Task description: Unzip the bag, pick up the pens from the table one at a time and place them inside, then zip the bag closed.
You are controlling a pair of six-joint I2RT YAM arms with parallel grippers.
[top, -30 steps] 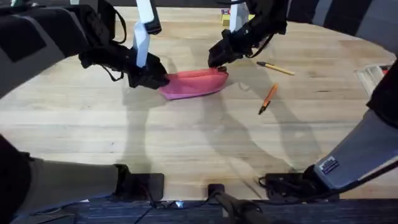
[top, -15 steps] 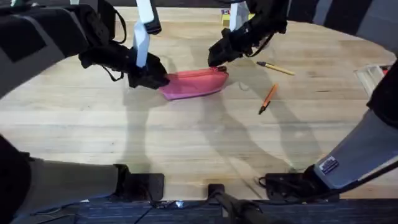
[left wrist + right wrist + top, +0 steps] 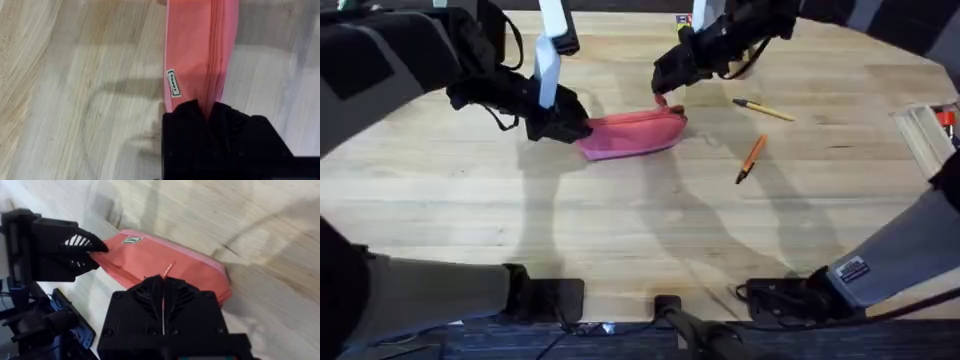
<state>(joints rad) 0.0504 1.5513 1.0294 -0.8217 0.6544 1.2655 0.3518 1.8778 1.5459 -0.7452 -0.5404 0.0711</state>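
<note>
Matt cloth bag, wood-grain table

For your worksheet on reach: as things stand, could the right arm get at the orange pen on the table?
Probably not yet: the right gripper is shut on the bag's zipper pull. The orange pen lies uncovered on the table nearby.

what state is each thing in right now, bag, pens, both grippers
bag: lying on the table, zipper looks shut
orange pen: loose on table
tan pen: loose on table
left gripper: shut on bag end
right gripper: shut on zipper pull
</note>
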